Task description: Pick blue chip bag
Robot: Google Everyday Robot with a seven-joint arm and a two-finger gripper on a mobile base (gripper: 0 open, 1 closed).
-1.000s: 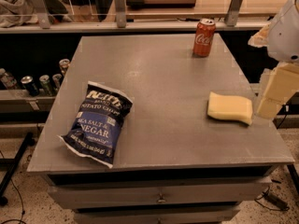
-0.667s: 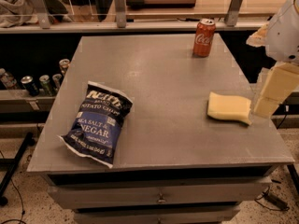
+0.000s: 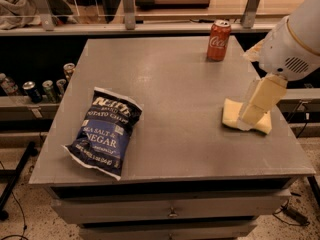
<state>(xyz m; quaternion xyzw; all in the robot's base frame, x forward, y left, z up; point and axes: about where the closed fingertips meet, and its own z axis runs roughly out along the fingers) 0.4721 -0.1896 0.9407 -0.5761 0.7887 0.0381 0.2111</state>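
1. The blue chip bag (image 3: 105, 131) lies flat, label up, at the near left corner of the table (image 3: 175, 79). One white crimped end reaches the table's front edge. It sits where it sat a second ago, untouched.
2. At mid-depth, over the table's right side, the gripper (image 3: 254, 109) hangs angled downward. It is fully open. This is the change: a second ago it stood at the table's right edge, and it has since swung inward over the tabletop. It now crosses in front of the yellow sponge (image 3: 231, 115) lying there, which has not shifted.
3. I judge this the opening of the reach. Most of the table's width still separates the gripper from the bag, so no grasp is near.
4. At the table's far edge, right of centre, the red cola can (image 3: 218, 33) stands upright, unmoved.
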